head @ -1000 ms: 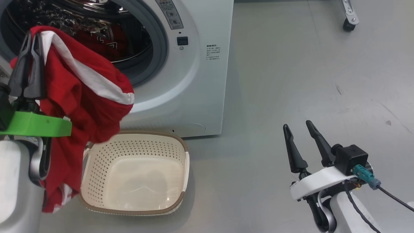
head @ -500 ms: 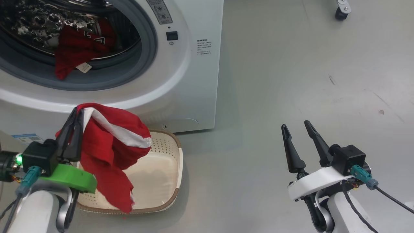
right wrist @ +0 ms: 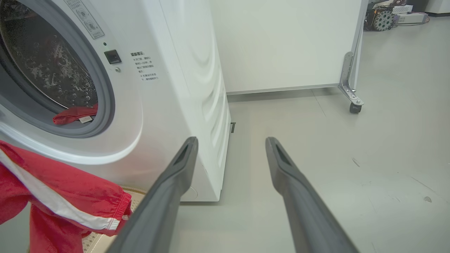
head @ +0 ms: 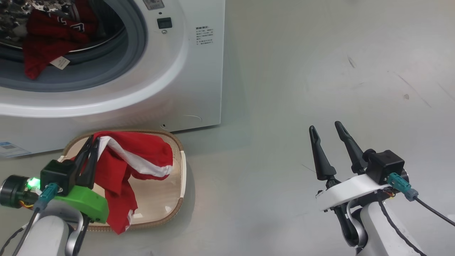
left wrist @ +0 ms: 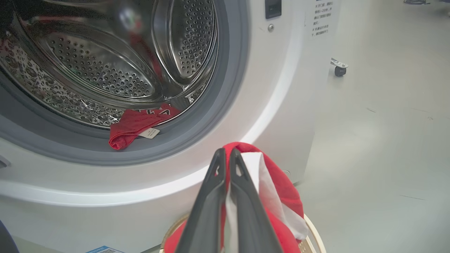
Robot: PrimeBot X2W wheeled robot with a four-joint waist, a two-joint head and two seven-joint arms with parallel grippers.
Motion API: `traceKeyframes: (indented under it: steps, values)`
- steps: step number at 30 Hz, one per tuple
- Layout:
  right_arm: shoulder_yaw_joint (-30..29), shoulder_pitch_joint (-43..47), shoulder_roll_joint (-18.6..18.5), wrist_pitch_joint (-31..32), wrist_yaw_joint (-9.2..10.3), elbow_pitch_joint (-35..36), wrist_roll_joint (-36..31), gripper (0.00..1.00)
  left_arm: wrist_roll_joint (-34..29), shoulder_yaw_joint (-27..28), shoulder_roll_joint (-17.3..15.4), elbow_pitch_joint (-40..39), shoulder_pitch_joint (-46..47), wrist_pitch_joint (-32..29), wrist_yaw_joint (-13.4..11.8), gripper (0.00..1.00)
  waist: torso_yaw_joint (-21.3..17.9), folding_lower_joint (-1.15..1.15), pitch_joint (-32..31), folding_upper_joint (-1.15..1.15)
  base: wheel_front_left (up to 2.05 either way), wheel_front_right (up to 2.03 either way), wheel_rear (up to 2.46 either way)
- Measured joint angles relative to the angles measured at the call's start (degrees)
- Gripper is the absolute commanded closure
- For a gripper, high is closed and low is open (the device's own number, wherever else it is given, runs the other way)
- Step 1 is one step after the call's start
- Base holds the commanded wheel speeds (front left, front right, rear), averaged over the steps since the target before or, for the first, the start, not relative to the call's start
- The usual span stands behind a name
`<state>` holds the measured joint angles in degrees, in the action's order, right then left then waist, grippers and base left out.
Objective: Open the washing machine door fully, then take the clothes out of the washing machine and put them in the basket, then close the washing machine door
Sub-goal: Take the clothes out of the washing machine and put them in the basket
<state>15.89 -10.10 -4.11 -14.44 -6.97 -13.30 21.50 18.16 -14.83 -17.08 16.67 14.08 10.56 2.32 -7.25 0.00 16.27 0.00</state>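
My left gripper (head: 91, 140) is shut on a red garment with a white stripe (head: 131, 160), which hangs into the cream basket (head: 179, 193) on the floor before the washing machine (head: 199, 78). The same garment (left wrist: 281, 189) drapes over the closed fingers in the left wrist view. A second red garment with a white tag (head: 46, 42) lies at the drum's lip, over the grey seal (left wrist: 197, 140). My right gripper (head: 325, 126) stands open over bare floor at the lower right, holding nothing. The washing machine door is out of view.
A blue label (head: 10, 149) sits at the machine's lower left. In the right wrist view a white partition (right wrist: 288, 42) on a castor (right wrist: 353, 107) stands behind the machine. Grey floor (head: 320, 71) spreads to the right.
My left gripper has come down from the drum opening with the red garment, which now hangs into the basket. The head camera has tilted down and right. The right gripper has stayed put.
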Motion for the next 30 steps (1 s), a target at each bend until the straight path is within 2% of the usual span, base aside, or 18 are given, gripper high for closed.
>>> traceKeyframes:
  steps: [20,30]
  values:
    - [-1.0,-3.0,0.2,0.0,-0.01,1.5,0.1,0.00,-1.2,-2.7,-0.1,11.1,6.0,-4.5,1.6,1.00,-6.2,0.00,8.1,0.00,0.00,0.00,0.00]
    - [-2.0,-3.9,0.3,0.0,-0.01,2.2,0.1,0.00,1.4,1.6,-0.8,19.6,8.9,-6.4,0.9,1.00,-7.9,0.00,11.6,0.00,0.00,0.00,0.00]
